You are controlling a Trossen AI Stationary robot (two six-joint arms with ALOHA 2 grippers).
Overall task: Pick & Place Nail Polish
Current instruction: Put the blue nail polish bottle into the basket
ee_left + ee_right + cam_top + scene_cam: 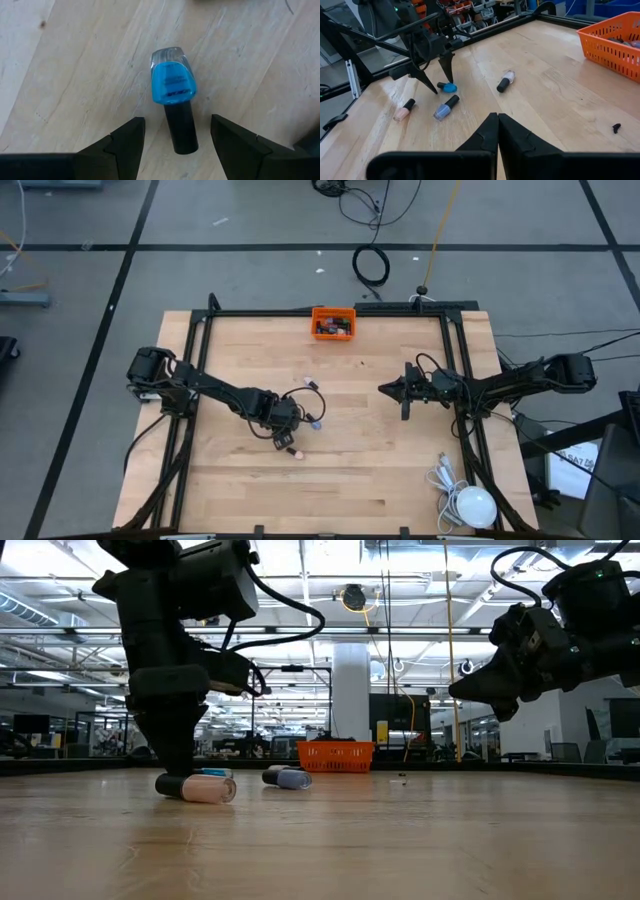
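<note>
Blue nail polish bottle (pixel 172 87): lies flat on the wooden table (pixel 400 470), black cap toward the left gripper, between its two fingers, untouched.
Left gripper (pixel 175 140): spread apart, low over the blue bottle, grasping nothing.
Other bottles: peach one (pixel 403 110), periwinkle one (pixel 445 107) and pale one (pixel 505 81) lie on their sides nearby.
Orange bin (pixel 333 322): at the table's far edge, bottles inside.
Right gripper (pixel 498 131): pressed closed, empty, held above the table's right half.

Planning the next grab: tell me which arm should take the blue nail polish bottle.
Left. The left gripper is open directly over the blue nail polish bottle, fingers either side of its dark cap. The right gripper is shut and hovers well away.
</note>
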